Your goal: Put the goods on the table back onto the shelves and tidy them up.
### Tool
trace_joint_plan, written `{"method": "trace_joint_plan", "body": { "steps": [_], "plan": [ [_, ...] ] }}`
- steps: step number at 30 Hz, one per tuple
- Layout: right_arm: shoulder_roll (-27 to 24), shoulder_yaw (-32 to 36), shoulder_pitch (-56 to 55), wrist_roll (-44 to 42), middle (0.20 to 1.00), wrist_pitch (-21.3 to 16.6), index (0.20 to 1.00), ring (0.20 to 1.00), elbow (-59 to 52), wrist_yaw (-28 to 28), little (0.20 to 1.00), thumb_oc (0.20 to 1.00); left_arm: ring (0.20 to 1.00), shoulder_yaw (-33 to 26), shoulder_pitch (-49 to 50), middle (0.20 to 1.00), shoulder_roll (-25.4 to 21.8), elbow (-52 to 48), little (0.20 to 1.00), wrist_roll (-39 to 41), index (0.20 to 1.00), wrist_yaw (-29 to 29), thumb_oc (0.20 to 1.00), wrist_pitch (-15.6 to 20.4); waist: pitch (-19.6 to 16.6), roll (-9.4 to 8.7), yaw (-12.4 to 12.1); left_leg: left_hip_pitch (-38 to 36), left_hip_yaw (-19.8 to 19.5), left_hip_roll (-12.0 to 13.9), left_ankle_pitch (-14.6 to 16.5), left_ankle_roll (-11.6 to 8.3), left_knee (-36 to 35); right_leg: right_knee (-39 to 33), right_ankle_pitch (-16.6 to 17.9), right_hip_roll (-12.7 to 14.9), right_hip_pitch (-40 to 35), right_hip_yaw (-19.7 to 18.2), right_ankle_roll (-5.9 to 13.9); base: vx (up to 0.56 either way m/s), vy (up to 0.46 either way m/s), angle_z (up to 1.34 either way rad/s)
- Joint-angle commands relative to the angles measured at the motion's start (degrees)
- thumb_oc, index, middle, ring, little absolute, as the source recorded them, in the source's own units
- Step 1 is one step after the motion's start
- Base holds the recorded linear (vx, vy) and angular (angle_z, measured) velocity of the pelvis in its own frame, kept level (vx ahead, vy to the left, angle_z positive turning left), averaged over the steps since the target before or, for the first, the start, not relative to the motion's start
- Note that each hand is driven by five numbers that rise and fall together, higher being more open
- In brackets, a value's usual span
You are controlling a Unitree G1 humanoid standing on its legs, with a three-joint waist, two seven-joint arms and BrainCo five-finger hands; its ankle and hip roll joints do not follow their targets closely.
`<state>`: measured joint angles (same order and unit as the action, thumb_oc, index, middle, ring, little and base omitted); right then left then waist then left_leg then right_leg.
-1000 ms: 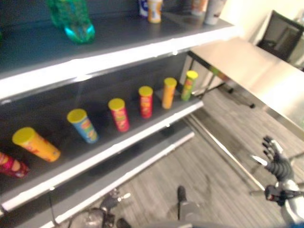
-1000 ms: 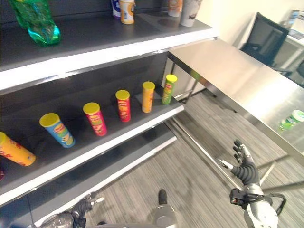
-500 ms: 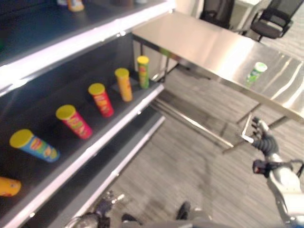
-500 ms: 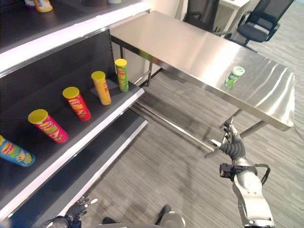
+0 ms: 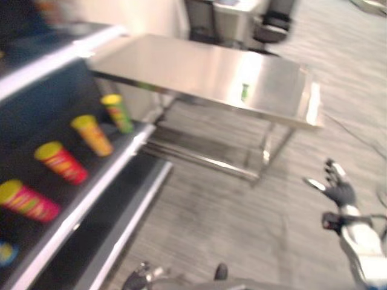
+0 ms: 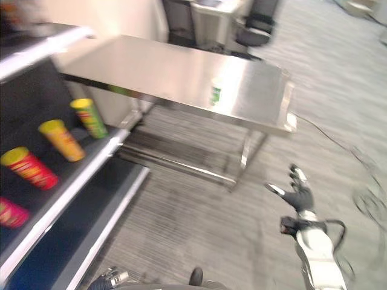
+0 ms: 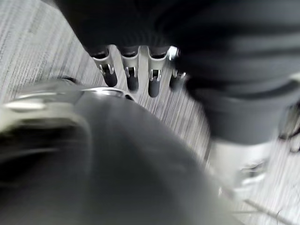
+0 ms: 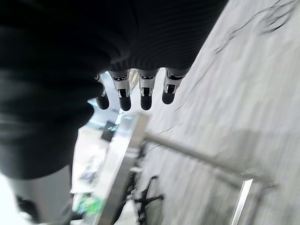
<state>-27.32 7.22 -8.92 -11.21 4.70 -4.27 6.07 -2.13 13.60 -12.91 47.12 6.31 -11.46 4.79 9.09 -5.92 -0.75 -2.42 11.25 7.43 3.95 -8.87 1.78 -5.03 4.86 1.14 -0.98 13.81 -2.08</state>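
Observation:
A small green and white can (image 5: 245, 92) stands upright on the steel table (image 5: 199, 66), near its right end. My right hand (image 6: 296, 194) hangs open over the grey floor at the lower right, well short of the table, and its straight fingers (image 8: 133, 89) hold nothing. My left hand (image 6: 109, 279) sits low at the bottom edge, its fingers (image 7: 131, 70) relaxed and empty. On the dark shelf (image 5: 91, 193) at the left lean several yellow-lidded tubes: a green one (image 5: 118, 112), an orange one (image 5: 91, 134) and a red one (image 5: 59, 162).
The shelf unit's white-edged boards run along the left, with a lower board (image 6: 97, 241) near the floor. Dark office chairs (image 6: 254, 30) stand behind the table. Striped grey floor (image 5: 242, 229) lies between me and the table legs.
The camera has swung right, so the shelves have slid to the left and the table with the can has come to the middle. My right hand stays open and low.

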Motion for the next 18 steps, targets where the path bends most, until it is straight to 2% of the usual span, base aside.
{"method": "trace_joint_plan", "body": {
  "steps": [1, 3, 7, 10, 12, 15, 18],
  "plan": [
    [-0.12, 1.50, 3.64, 1.41, 1.000, -2.05, 1.000, 1.000, -1.87, 1.00, 1.000, 1.000, 1.000, 1.58, -2.38, 1.000, -2.65, -1.93, 1.000, 0.57, 1.000, 0.52, 1.000, 1.78, -2.62, 0.26, -0.67, -1.73, 5.45, 0.72, -6.38, 2.62, -1.64, 1.62, 0.12, 6.05, -4.23, 2.62, 10.24, 0.06, 0.202, -0.81],
    [0.86, 1.98, 2.86, 1.70, 1.000, -1.71, 1.000, 1.000, -2.33, 1.19, 1.000, 1.000, 1.000, 1.79, -3.62, 1.000, -3.23, -2.76, 1.000, 0.39, 1.000, 0.59, 1.000, 1.57, -3.64, 0.57, 0.30, -3.15, 6.35, -0.01, -6.89, 2.86, -4.33, 2.15, 0.36, 7.11, -4.08, 3.10, 10.92, 0.03, 0.183, -0.48],
    [0.89, 2.08, 2.27, 3.27, 1.000, -1.65, 1.000, 1.000, -3.13, 1.05, 1.000, 1.000, 1.000, 0.97, -4.89, 1.000, -3.30, -3.44, 1.000, 1.72, 1.000, 1.25, 1.000, 1.32, -3.84, 0.56, 0.57, -3.76, 6.45, -1.89, -6.88, 4.08, -6.78, 4.03, 1.02, 8.73, -2.49, 2.39, 11.94, -0.01, 0.159, -0.02],
    [1.41, 3.39, 1.49, 3.16, 1.000, -1.62, 1.000, 1.000, -4.58, 0.08, 1.000, 1.000, 1.000, 0.66, -4.56, 1.000, -3.51, -3.92, 1.000, 1.01, 1.000, 1.38, 1.000, 0.73, -3.30, -0.22, 0.77, -3.59, 6.84, -3.79, -5.36, 6.02, -6.78, 6.27, 3.18, 10.85, 0.10, 0.44, 13.56, -0.03, 0.193, 0.04],
    [1.00, 3.74, 1.47, 3.32, 1.000, -1.45, 1.000, 1.000, -4.98, -0.12, 1.000, 1.000, 1.000, 0.46, -3.69, 1.000, -3.60, -3.76, 1.000, 0.39, 1.000, 1.05, 1.000, 0.47, -3.06, -0.60, 0.58, -3.27, 7.28, -4.37, -4.97, 6.61, -6.78, 6.73, 4.39, 11.89, 1.03, 0.17, 14.28, -0.03, 0.152, -0.20],
    [-0.03, 3.85, 3.64, 2.00, 1.000, -1.20, 1.000, 1.000, -3.82, -0.32, 1.000, 1.000, 1.000, 0.85, -2.26, 1.000, -4.36, -2.34, 1.000, -1.95, 1.000, 0.41, 1.000, 0.07, -2.43, -1.54, -0.13, -2.53, 8.13, -4.65, -4.92, 6.91, -6.78, 7.25, 7.93, 13.59, 2.60, 0.69, 15.37, -0.05, 0.074, -0.28],
    [-1.06, 3.52, 5.10, 2.45, 1.000, -1.30, 1.000, 1.000, -2.21, 0.59, 1.000, 1.000, 1.000, 1.06, -1.80, 1.000, -5.19, -1.48, 1.000, -2.98, 1.000, 0.26, 1.000, -0.03, -2.18, -1.54, -1.01, -2.43, 8.75, -4.18, -5.01, 6.99, -6.78, 8.13, 8.22, 14.23, 2.63, 2.29, 15.70, -0.05, 0.010, -0.24]
  ]
}}
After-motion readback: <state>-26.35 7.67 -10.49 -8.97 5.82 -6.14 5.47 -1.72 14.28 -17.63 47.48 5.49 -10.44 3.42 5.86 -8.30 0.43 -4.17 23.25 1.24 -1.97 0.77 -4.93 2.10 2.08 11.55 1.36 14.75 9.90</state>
